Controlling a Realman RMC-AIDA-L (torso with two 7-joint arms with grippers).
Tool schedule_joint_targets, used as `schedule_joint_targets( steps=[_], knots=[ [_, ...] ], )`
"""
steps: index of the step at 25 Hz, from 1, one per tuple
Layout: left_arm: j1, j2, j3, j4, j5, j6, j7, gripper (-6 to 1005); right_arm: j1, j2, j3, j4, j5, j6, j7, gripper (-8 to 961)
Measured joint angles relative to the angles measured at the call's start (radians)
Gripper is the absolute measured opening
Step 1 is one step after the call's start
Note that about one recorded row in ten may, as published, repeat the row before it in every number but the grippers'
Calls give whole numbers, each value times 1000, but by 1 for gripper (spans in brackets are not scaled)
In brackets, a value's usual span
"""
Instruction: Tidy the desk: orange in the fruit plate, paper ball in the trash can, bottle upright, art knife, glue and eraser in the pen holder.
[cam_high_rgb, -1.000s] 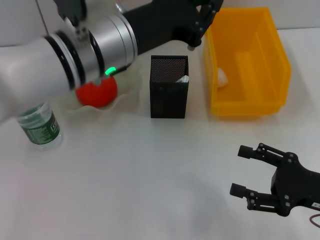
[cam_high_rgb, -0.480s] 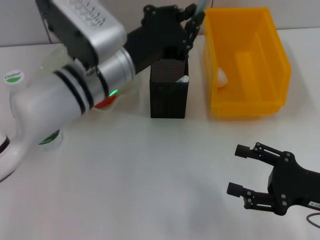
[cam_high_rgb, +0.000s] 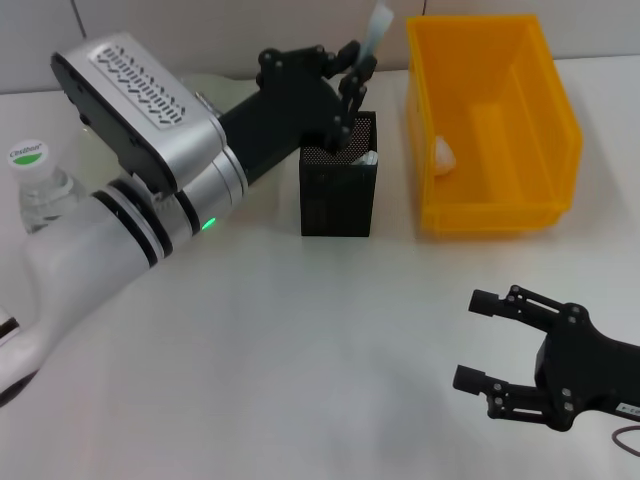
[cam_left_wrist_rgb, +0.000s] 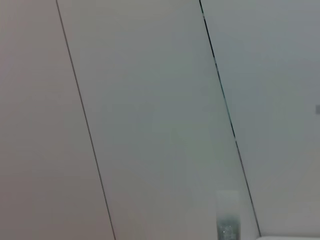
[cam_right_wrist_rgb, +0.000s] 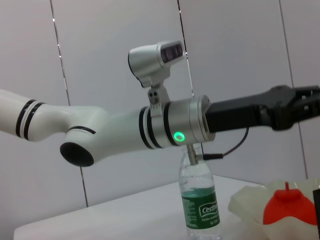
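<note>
My left gripper (cam_high_rgb: 352, 70) is shut on the art knife (cam_high_rgb: 378, 28), a slim pale bar held upright just above the black mesh pen holder (cam_high_rgb: 338, 195). The knife's tip (cam_left_wrist_rgb: 228, 217) shows in the left wrist view. Something white (cam_high_rgb: 366, 158) lies inside the holder. The bottle (cam_high_rgb: 30, 185) stands upright at the far left. The orange (cam_right_wrist_rgb: 287, 207) sits in the fruit plate (cam_right_wrist_rgb: 247, 205); the left arm hides it in the head view. The paper ball (cam_high_rgb: 443, 152) lies in the yellow trash can (cam_high_rgb: 500, 205). Glue and eraser are out of view. My right gripper (cam_high_rgb: 472, 340) is open at the front right.
The left arm stretches from the left edge across the back of the white desk to the pen holder. The trash can stands right beside the holder. A grey panelled wall runs behind the desk.
The left arm has dropped and turned, bringing the knife upright over the pen holder. It now covers the orange and has uncovered the bottle's cap. The right gripper barely moved.
</note>
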Motion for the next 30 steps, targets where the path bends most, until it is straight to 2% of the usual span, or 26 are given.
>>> schedule_joint_targets(
  steps=[13, 21, 25, 27, 28, 29, 30],
  knots=[
    [-40, 0, 19, -77, -9, 2, -27, 196, 10, 2, 0, 0, -4, 5, 10, 840],
    [-45, 0, 19, -77, -11, 4, -73, 239, 10, 2, 0, 0, -5, 5, 15, 840],
    [-44, 0, 19, -68, -5, 39, -128, 400, 9, 1, 1, 0, -4, 3, 24, 840],
    [-38, 10, 0, -41, 52, 77, -285, 461, 5, -1, 21, -2, -1, -2, 30, 840],
    [-38, 10, 0, -41, 52, 77, -285, 482, 4, -3, 32, -4, 0, -3, 35, 840],
    [-34, 24, -69, -32, 177, 166, -488, 503, 2, -5, 46, -8, 0, -5, 44, 840],
    [-34, 24, -69, -32, 177, 166, -488, 524, 2, -5, 46, -8, 0, -5, 44, 840]
  ],
)
